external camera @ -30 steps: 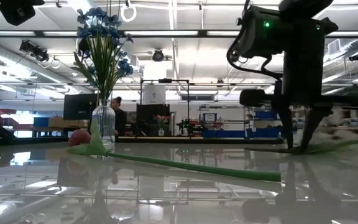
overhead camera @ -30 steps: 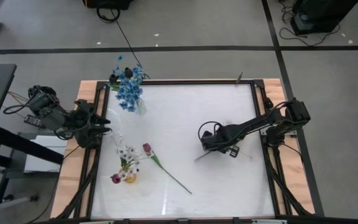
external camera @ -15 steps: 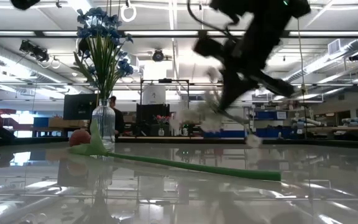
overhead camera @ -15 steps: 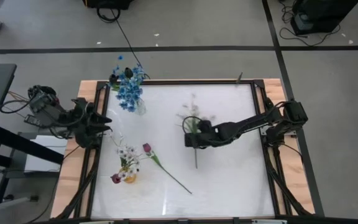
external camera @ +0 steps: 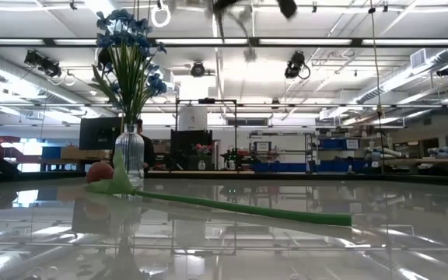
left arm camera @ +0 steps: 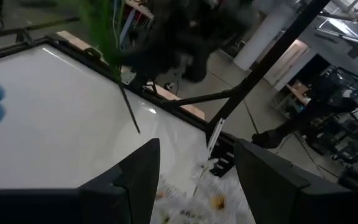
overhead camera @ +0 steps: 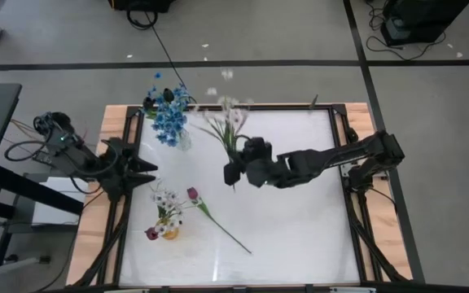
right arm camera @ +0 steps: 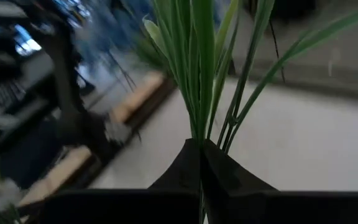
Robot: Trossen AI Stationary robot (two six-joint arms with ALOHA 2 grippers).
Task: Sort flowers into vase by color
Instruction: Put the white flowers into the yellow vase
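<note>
Because the white spray belongs with the other white blooms in the yellow vase, we hold it aloft mid-table, our right gripper clamped tight on its green stems. Our left gripper waits half-open, holding nothing, at the left table edge, while a pink tulip lies beside that vase.

The high camera looks straight down on my whole table. The low camera sits at tabletop height, facing level across it into the room. My left wrist camera looks past my fingers over the table; my right wrist camera sits close behind a held stem bunch. High and low views share the blue flowers and the lying stem
</note>
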